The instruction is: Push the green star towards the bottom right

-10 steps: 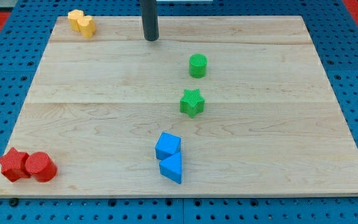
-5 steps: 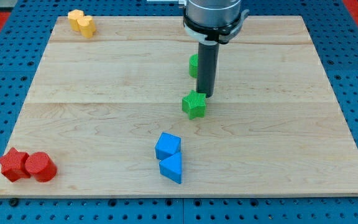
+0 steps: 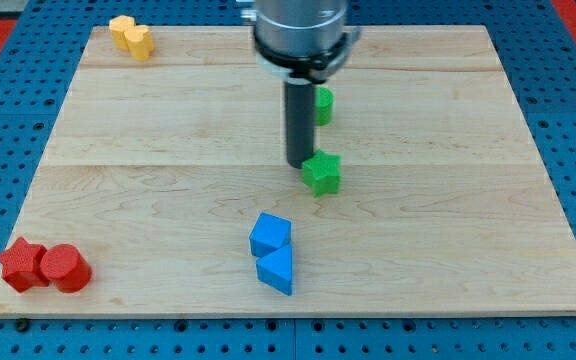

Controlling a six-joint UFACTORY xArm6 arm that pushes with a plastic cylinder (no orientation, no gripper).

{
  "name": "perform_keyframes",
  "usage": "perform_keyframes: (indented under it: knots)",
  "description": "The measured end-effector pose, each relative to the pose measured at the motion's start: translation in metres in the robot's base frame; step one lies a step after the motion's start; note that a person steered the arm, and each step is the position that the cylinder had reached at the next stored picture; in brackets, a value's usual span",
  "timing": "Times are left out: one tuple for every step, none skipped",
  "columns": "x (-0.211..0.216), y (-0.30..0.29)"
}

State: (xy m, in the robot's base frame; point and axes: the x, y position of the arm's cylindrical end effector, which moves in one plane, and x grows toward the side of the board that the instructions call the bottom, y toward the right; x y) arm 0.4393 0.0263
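The green star (image 3: 322,174) lies near the middle of the wooden board (image 3: 148,150). My tip (image 3: 299,164) is at the star's upper left edge, touching or nearly touching it. The dark rod rises from there and hides part of the green cylinder (image 3: 323,104), which stands above the star.
Two blue blocks, a cube-like one (image 3: 270,234) and a wedge-like one (image 3: 276,269), sit below and left of the star. A red star (image 3: 20,264) and red cylinder (image 3: 63,268) are at the bottom left corner. Two yellow blocks (image 3: 131,36) are at the top left.
My tip came down from the top of the board to the star, then shifted from its upper right to its upper left. The star has slid a little right and down.
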Motion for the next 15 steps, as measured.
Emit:
perform_keyframes:
  knots:
    - [-0.002,0.049]
    - [0.009,0.047]
    - [0.000,0.009]
    - [0.010,-0.021]
    - [0.023,-0.007]
    - [0.017,0.025]
    - [0.019,0.049]
    - [0.024,0.056]
    - [0.041,0.062]
    - [0.060,0.062]
    - [0.079,0.058]
    - [0.095,0.045]
    - [0.111,0.037]
    - [0.104,0.068]
    - [0.098,0.094]
